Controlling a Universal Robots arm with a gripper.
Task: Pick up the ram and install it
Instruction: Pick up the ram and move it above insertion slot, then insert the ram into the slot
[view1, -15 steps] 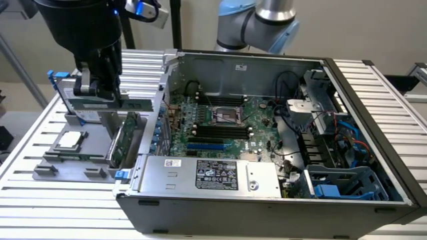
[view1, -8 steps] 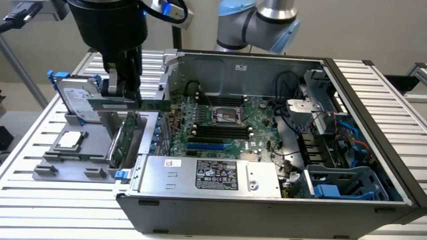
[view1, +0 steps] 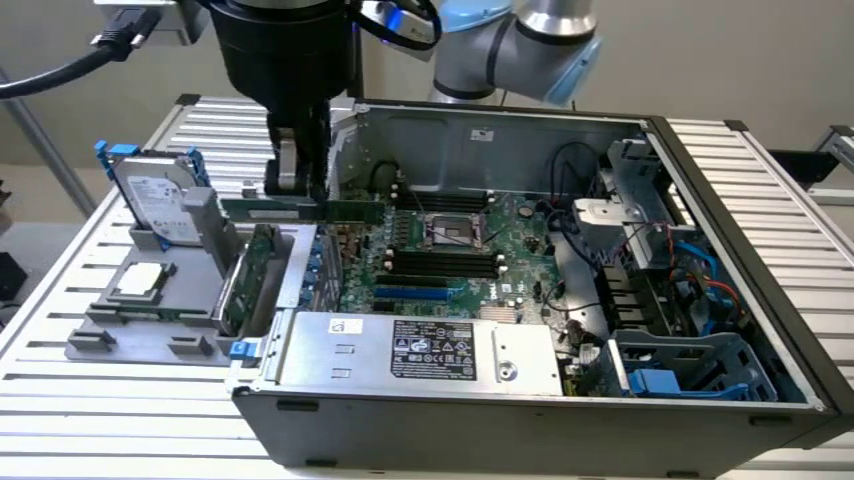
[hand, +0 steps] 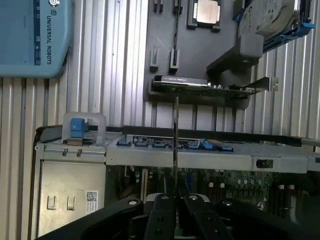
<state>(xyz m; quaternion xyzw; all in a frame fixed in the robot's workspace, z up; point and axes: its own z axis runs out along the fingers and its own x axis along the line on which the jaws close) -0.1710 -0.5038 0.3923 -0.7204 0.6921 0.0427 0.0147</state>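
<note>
At the left of the exterior view a grey tray (view1: 100, 340) on the tabletop (view1: 134, 410) carries a hard drive (view1: 154, 200), a square chip (view1: 140, 282) and a bigger green card (view1: 251, 280). Just right of these, the fingers (view1: 287, 178) are clamped on the ram (view1: 340, 211), held level and on edge above the left wall of the open computer case (view1: 747, 200), short of the black slots (view1: 441, 262). The stick looks light, stiff and thin, likely to crack if twisted; it is probably best pinched across its flat faces near mid-length, clear of the contact edge
</note>
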